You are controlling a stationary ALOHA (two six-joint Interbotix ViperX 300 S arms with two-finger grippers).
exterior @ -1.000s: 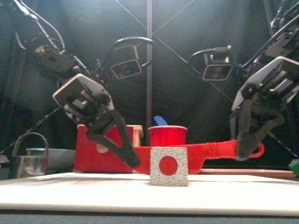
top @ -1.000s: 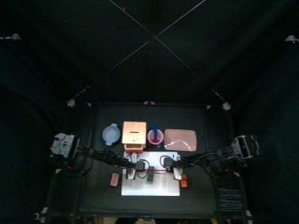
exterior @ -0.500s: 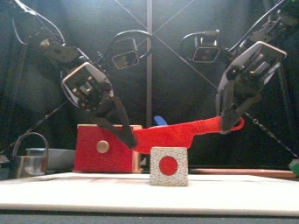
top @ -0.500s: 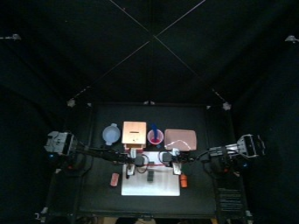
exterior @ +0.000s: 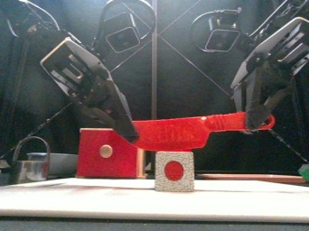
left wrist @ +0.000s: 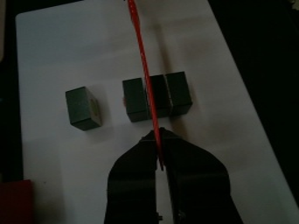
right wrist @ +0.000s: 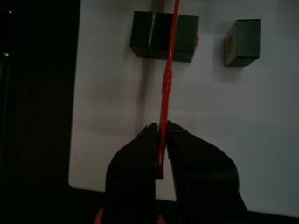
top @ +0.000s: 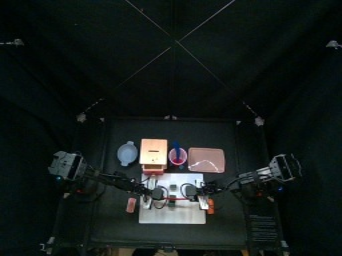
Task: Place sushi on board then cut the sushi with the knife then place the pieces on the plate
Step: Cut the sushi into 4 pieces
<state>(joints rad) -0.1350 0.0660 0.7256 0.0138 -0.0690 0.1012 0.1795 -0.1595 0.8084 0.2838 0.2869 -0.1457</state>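
A red toy knife (exterior: 182,133) hangs level above the white board (top: 174,212), held at both ends. My left gripper (exterior: 130,135) is shut on its blade end and my right gripper (exterior: 254,117) is shut on its handle end. Below it on the board stands the sushi (exterior: 175,171), its white end with a red centre facing the front. In the left wrist view the knife (left wrist: 142,70) runs edge-on over a group of dark blocks (left wrist: 158,94), with one block (left wrist: 79,107) standing apart. The right wrist view shows the same group (right wrist: 149,33) and the single block (right wrist: 242,42).
Behind the board stand a blue-grey bowl (top: 127,153), the wooden box (top: 154,152) with its red drawer front (exterior: 108,153), a red cup (top: 177,155) and the pink tray (top: 207,158). A metal cutter (exterior: 34,167) sits at the far left. A small red thing (top: 131,204) lies left of the board.
Both arms have risen and the red knife has come up with them. It now lies level between the two grippers, above the sushi.
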